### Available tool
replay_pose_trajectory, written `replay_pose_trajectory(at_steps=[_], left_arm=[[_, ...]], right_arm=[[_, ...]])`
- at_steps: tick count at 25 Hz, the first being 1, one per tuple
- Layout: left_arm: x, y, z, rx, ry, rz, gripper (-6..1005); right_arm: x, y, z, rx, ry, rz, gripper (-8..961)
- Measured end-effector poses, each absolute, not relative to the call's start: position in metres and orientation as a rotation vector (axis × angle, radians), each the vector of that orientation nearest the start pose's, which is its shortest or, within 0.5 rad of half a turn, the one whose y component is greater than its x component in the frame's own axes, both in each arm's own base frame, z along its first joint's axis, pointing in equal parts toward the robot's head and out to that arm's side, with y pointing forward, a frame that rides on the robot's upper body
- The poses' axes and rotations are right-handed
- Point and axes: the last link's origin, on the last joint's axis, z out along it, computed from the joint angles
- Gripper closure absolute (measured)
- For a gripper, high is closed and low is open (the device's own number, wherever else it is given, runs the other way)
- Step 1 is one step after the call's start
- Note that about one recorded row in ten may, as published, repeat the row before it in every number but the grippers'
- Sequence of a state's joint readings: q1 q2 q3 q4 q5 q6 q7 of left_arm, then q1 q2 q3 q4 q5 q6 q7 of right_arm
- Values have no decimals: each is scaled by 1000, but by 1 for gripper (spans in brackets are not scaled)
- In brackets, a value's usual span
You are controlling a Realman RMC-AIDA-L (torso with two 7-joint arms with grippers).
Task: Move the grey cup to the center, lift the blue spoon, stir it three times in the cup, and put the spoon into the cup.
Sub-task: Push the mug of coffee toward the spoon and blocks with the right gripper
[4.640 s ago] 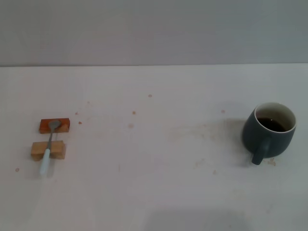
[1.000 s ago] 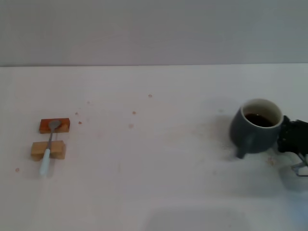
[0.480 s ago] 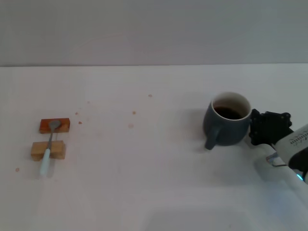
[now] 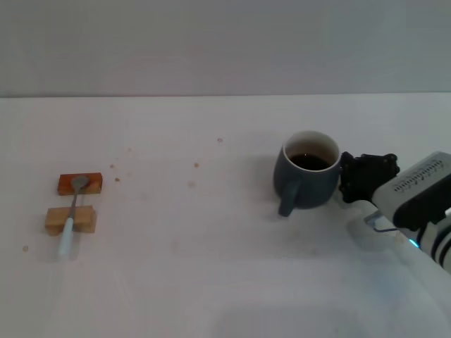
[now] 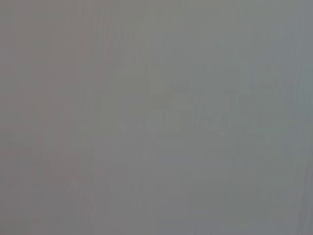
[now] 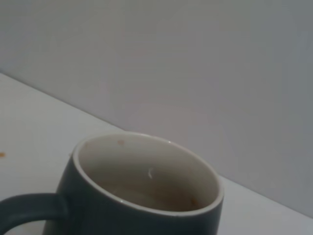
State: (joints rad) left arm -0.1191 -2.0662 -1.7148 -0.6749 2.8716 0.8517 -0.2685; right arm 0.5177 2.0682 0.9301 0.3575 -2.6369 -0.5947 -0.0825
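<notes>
The grey cup stands right of the table's middle, its handle toward the front left and dark liquid inside. It shows low in the right wrist view from close by. My right gripper is against the cup's right side, its arm reaching in from the right edge. The blue spoon lies at the far left. Its metal bowl rests on a red-brown wooden block and its handle on a light wooden block. The left gripper is out of view. The left wrist view shows only plain grey.
The white table has small brown specks near its middle. A grey wall closes off the back.
The cup has moved left from the right edge toward the middle, with my right gripper following against its right side. The spoon and blocks have not moved.
</notes>
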Motion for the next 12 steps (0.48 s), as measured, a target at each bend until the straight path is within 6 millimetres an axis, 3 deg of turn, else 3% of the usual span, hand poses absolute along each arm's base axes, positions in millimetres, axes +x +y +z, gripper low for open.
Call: replay_pose_trajectory(at_steps=[12], left_arm=[[-375,310,94,-1155,-681,-737,338]], right_arm=[[268,372,-99,-2111,392,270,914]])
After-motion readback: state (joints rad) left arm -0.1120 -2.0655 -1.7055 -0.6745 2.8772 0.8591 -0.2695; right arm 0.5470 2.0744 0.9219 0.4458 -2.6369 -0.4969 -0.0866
